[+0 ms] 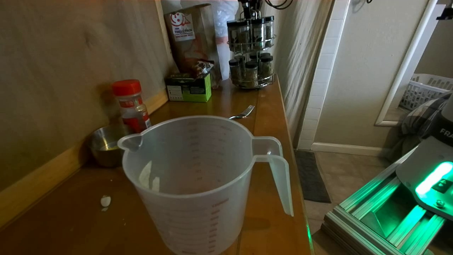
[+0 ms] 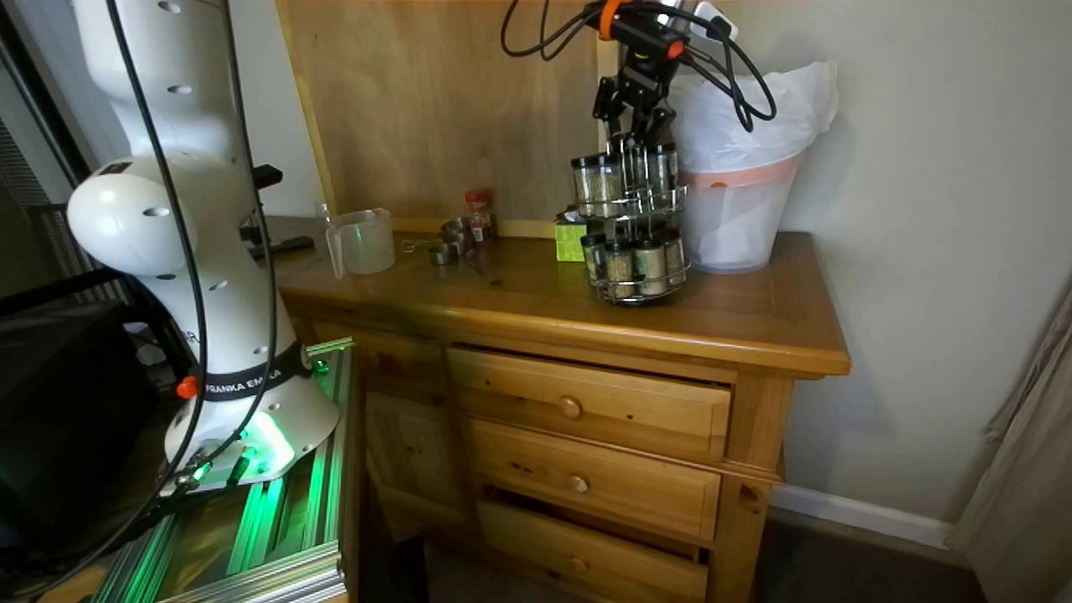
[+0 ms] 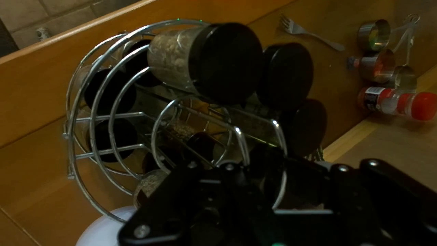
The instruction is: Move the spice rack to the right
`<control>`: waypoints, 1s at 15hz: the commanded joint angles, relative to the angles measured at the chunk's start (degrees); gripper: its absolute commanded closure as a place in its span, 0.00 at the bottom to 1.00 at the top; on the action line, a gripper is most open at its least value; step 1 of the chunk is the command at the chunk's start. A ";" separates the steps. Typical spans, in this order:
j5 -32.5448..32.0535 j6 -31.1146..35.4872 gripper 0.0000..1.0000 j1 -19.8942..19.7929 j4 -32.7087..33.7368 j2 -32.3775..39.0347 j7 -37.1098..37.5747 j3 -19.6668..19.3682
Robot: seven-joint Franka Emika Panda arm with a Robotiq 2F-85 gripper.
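At the wire handle (image 3: 238, 130): black gripper (image 2: 630, 136), jaw gap and hold cannot be told.
Round two-tier metal spice rack (image 2: 641, 205) on brown wooden cabinet (image 2: 502, 311); white-lined bin (image 2: 739, 222) and green-black box (image 1: 193, 89) close by, silver fork (image 3: 306, 32) farther off.

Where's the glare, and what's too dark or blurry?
In both exterior views, the robot's base light glares green; in the wrist view, black lids on the spice rack lose detail in shadow, and the red-lidded jar looks blurred.

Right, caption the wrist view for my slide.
Gripper at the top of the spice rack, with a fork, metal measuring cups and red-lidded jar beyond.
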 commanded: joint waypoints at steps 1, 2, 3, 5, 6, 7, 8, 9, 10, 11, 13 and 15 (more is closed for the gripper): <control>-0.37 -1.51 0.98 -1.18 5.27 0.48 5.28 0.82; -0.85 -1.01 0.98 -1.20 5.50 0.60 6.04 0.77; -1.21 -0.34 0.98 -1.21 5.63 0.71 6.76 0.74; -1.80 0.47 0.98 -1.19 5.65 0.75 7.66 0.81; -2.58 1.20 0.98 -1.04 5.57 0.76 8.24 0.75; -3.43 1.84 0.98 -0.89 5.44 0.75 8.72 0.72; -3.97 2.29 0.98 -0.84 5.35 0.79 9.11 0.72; -4.01 2.28 0.98 -0.92 5.47 0.97 9.18 0.85; -4.04 2.32 0.98 -0.94 5.60 1.08 9.46 0.94; -4.33 2.39 0.98 -0.83 5.72 1.21 9.90 0.98; -4.97 2.41 0.98 -0.65 5.84 1.49 10.87 0.98; -6.35 2.52 0.98 -0.31 5.82 1.53 12.21 0.98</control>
